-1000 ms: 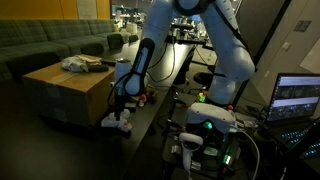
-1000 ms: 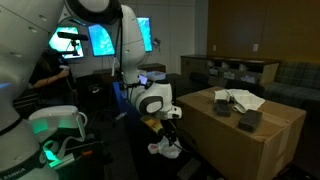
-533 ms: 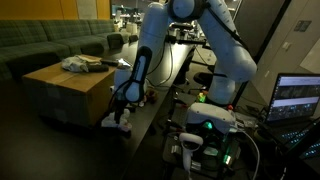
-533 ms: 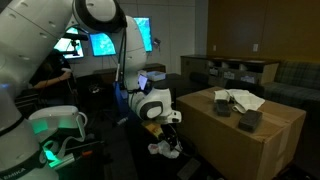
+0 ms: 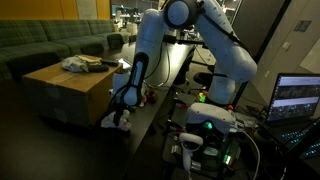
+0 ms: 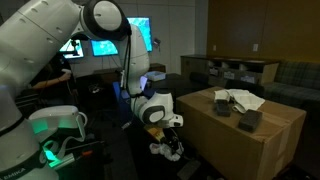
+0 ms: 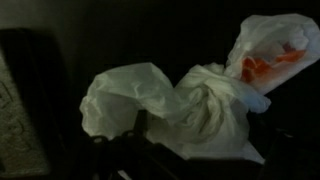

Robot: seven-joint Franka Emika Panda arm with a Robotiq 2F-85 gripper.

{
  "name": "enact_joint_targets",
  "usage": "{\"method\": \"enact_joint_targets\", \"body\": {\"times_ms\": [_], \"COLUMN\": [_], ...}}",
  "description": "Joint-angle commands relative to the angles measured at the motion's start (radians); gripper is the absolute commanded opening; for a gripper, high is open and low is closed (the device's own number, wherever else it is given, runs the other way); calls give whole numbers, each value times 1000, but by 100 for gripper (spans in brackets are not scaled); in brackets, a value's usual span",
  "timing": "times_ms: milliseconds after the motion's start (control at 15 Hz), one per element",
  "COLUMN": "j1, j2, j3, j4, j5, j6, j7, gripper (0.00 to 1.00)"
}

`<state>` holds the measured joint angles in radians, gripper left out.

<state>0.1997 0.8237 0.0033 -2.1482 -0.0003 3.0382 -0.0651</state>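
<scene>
The end effector hangs low beside the brown box-like surface, fingers spread apart and gripping nothing, right over a crumpled white plastic bag on the tabletop at the foot of that surface. In the wrist view the bag fills the middle of the picture, bunched and knotted, with something orange showing through its upper right lobe, though the dim light makes it hard to say whether the fingers touch the plastic. In an exterior view the end effector sits just above the bag.
</scene>
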Motion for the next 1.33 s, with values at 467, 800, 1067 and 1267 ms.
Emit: {"method": "enact_joint_targets", "body": {"times_ms": [467, 800, 1067, 1267], "j1": [-59, -267, -428, -522], "j2": [-6, -90, -162, -233], "j3": [37, 211, 333, 396], "j4": [39, 4, -17, -29], "j5": [-28, -1, 46, 106], "j6": [-85, -203, -307, -406], "j7": [-13, -156, -288, -401], "gripper": [15, 5, 4, 4]}}
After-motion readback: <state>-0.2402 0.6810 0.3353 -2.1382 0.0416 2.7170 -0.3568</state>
